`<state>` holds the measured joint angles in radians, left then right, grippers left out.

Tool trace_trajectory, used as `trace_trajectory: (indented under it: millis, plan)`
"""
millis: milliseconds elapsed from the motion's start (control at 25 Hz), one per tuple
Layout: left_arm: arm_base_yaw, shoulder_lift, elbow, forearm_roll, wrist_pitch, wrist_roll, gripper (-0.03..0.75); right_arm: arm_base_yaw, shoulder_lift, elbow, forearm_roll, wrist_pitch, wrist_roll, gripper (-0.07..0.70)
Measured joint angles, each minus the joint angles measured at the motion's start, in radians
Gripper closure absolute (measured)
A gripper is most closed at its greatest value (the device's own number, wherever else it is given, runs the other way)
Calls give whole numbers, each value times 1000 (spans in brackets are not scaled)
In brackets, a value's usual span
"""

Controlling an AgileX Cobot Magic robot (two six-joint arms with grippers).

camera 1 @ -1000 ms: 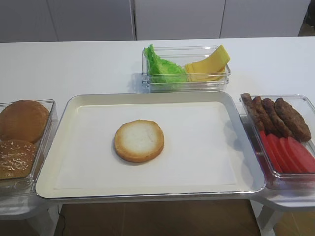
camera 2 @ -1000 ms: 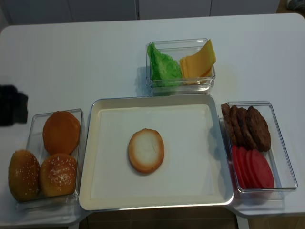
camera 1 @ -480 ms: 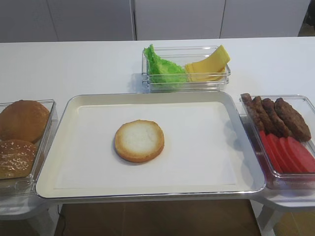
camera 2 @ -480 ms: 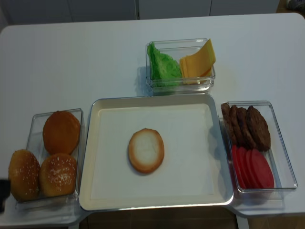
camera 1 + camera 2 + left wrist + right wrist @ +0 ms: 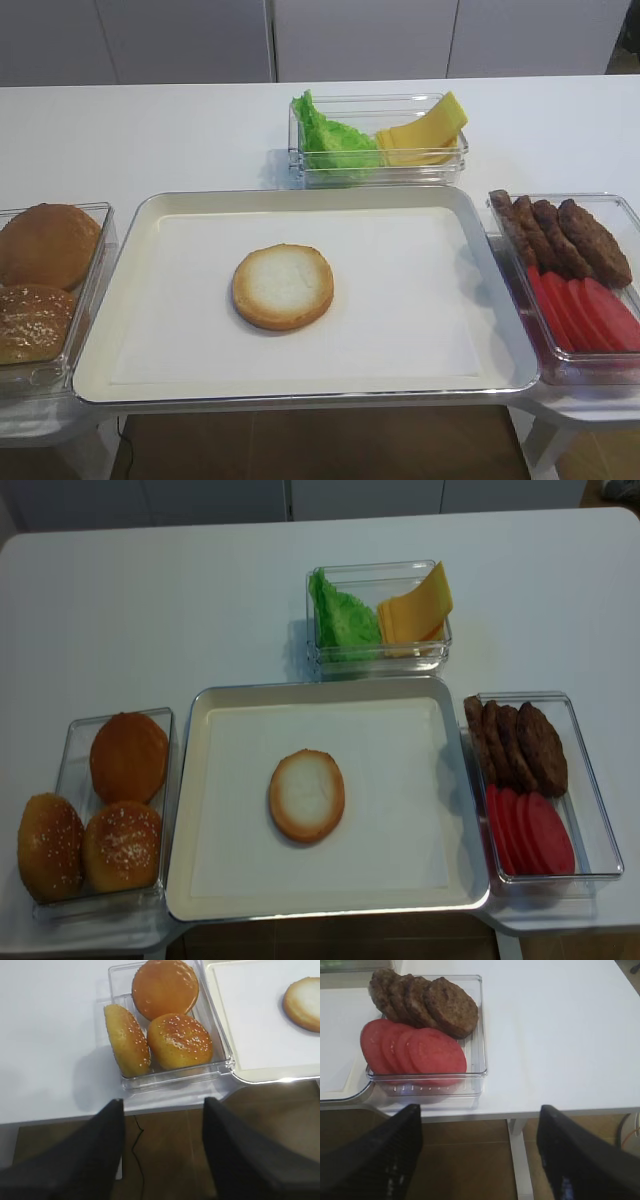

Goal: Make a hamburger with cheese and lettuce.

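Note:
The hamburger bun half point(image 5: 283, 286) lies cut face up in the middle of the metal tray point(image 5: 150, 380); it also shows in the realsense view point(image 5: 306, 795) and at the top right of the left wrist view point(image 5: 303, 1003). The lettuce point(image 5: 332, 138) and the cheese point(image 5: 425, 132) share a clear box at the back point(image 5: 378, 620). My left gripper point(image 5: 162, 1152) is open and empty, below the table's front edge near the bun box. My right gripper point(image 5: 480, 1155) is open and empty, below the front edge near the patty box. Neither gripper shows in the high views.
A clear box on the left holds three domed buns point(image 5: 105, 805) point(image 5: 165, 1025). A clear box on the right holds dark patties point(image 5: 515, 742) and tomato slices point(image 5: 530, 830) point(image 5: 415, 1052). A table leg point(image 5: 520, 1160) stands between my right fingers' view.
The dark left arm seen at the realsense view's left edge has moved down and out of that view. The food has not moved.

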<state>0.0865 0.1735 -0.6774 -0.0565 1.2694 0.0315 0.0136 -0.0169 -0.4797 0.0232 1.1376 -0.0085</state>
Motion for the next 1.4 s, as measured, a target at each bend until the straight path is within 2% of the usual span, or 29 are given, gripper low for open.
trace_trajectory:
  millis: [360, 760, 960, 1400]
  plan:
    - [0, -170, 67, -4, 9, -3, 336, 0, 0, 0, 0, 0, 0, 71]
    - [0, -190, 135, 2, 11, -6, 337, 0, 0, 0, 0, 0, 0, 71]
    - [0, -192, 139, 67, 13, -66, 338, 0, 0, 0, 0, 0, 0, 71]
    - [0, -192, 172, 79, -63, -80, 346, 0, 0, 0, 0, 0, -2, 71]
